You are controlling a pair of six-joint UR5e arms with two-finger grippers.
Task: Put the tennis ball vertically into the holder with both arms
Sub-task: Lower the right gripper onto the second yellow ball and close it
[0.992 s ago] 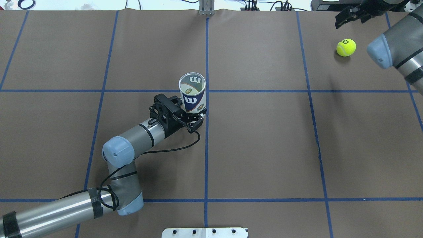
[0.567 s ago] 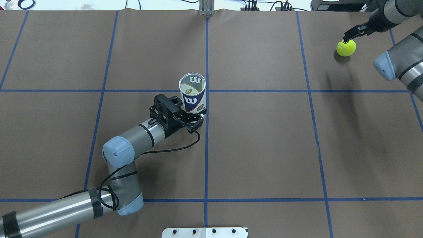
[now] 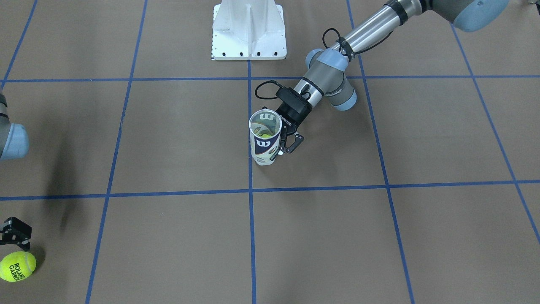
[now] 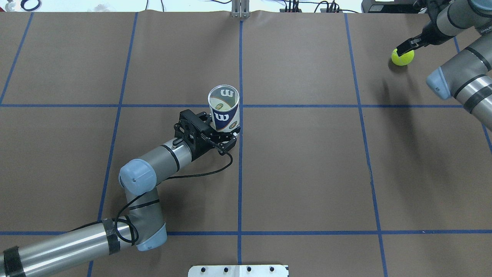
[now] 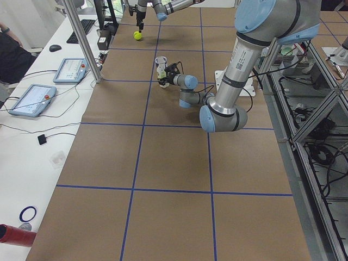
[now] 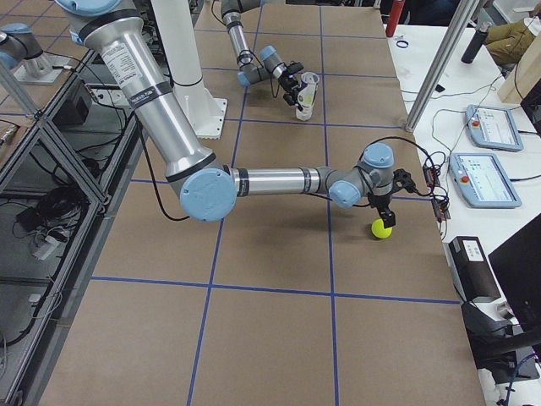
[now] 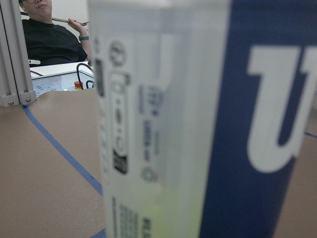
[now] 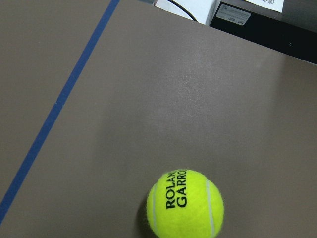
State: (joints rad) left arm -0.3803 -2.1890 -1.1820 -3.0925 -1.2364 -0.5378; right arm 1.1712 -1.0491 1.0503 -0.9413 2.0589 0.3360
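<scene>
The holder (image 4: 223, 107), a clear can with a navy and white "W" label, stands upright near the table's middle, also in the front view (image 3: 265, 145). Something yellow-green shows inside it. My left gripper (image 4: 226, 132) is shut on its lower part, and the left wrist view is filled by the can's label (image 7: 198, 124). A yellow tennis ball (image 4: 402, 57) lies at the far right of the table, at the near left in the front view (image 3: 17, 266). My right gripper (image 4: 407, 46) hovers just above it, open and empty. The right wrist view shows the ball (image 8: 184, 203) low in frame.
The white pedestal base (image 3: 249, 29) stands at the robot's side of the table. A metal post (image 4: 240, 9) is at the far edge. An operators' desk with tablets (image 6: 490, 152) lies beyond that edge. Blue tape lines mark a grid.
My right gripper has come down from the far right corner to just above the tennis ball. The left arm and the holder have not moved.
</scene>
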